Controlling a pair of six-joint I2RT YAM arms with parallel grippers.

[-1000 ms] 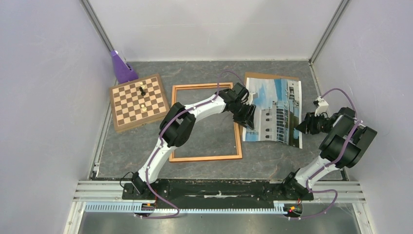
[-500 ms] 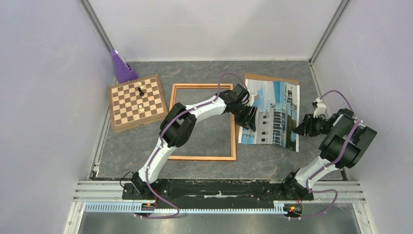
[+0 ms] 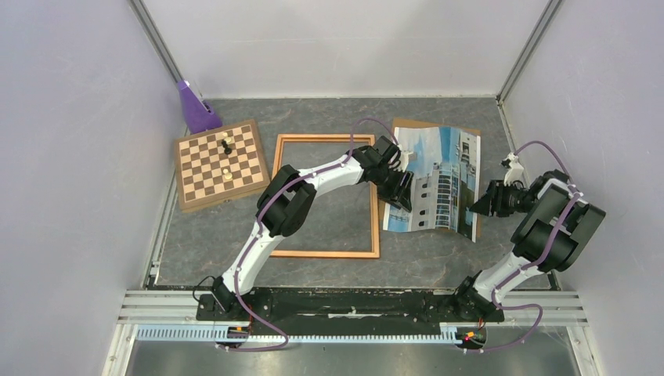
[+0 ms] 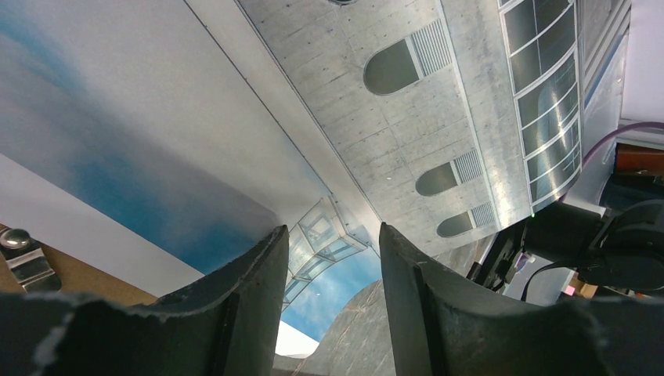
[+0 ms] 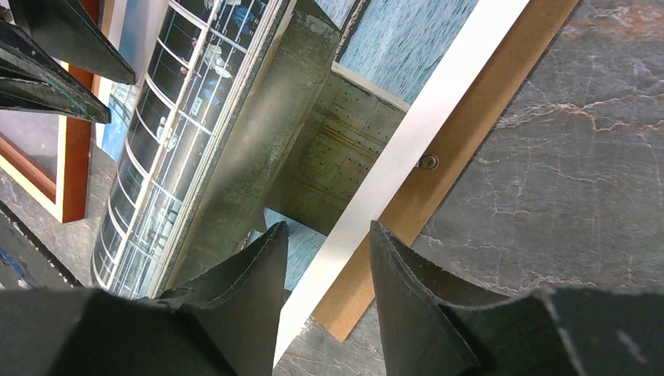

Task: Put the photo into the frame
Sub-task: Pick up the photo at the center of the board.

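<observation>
Right of centre: bowed photo (image 3: pixel 438 184) between left gripper (image 3: pixel 398 192) and right gripper (image 3: pixel 479 205), both spread, pinching nothing. You should flatten it, then square its corners over the frame (image 3: pixel 325 254).

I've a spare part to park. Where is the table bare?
Bare grey tabletop: inside the orange-brown wooden frame, partly under the left arm, and between its near rail and the arm bases. Crowded: the building photo, between left gripper and right gripper.

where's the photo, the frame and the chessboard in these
the photo (image 3: pixel 442 186), top view, on the printed building near its middle
the frame (image 3: pixel 329 254), top view, on its near rail
the chessboard (image 3: pixel 205 168), top view, on bare squares in its left half
</observation>
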